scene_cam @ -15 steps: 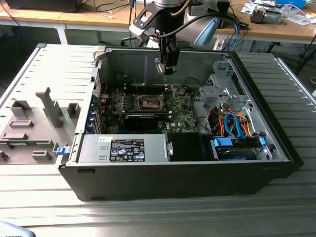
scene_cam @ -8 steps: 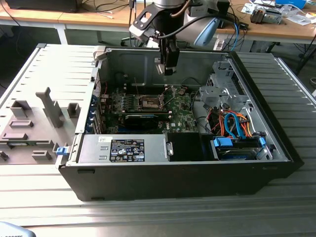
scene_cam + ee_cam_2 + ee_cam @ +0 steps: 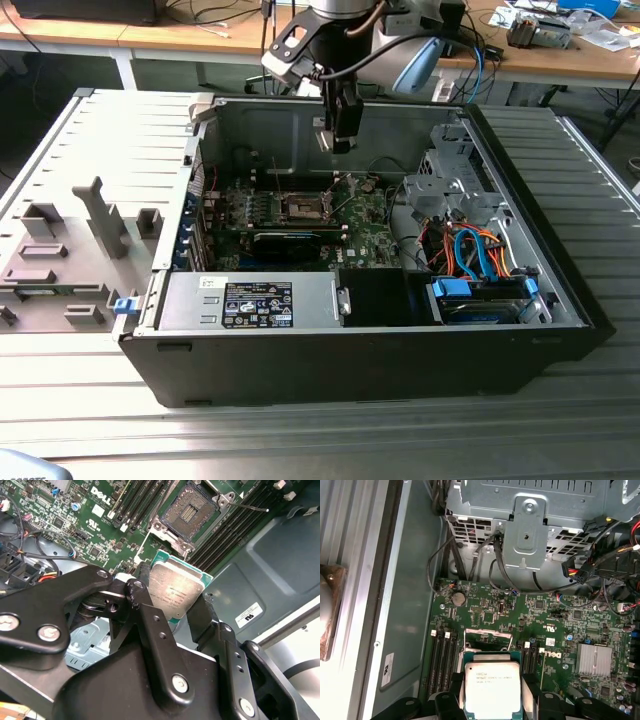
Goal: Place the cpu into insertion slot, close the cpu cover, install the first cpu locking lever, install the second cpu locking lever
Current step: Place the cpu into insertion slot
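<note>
Item under inspection: the gripper [image 3: 341,138] is hanging in the upper centre of the exterior view, above the open computer case [image 3: 300,372]. It is clamping the cpu [image 3: 177,587] by two opposite edges, one of the fingers [image 3: 142,597] on each side, as both wrist views are showing.

Location: the cpu is sitting in the air, clear of the board. The insertion slot [image 3: 303,205] is lying at the centre of the exterior view, lower than the gripper and slightly toward the exterior view's left. It is standing open with its dark centre exposed. The chip is not yet seated.

Handling, as a judgement: the cpu is looking light, thin and stiff. Its smooth metal face is likely slippery and its underside is likely delicate. The side edges are therefore serving as the proper hold, and the present grip is matching that.

Count: one cpu, one insertion slot, one gripper with two fingers, and two wire levers [image 3: 248,506] standing off the socket. I cannot tell how the cpu cover is lying.
</note>
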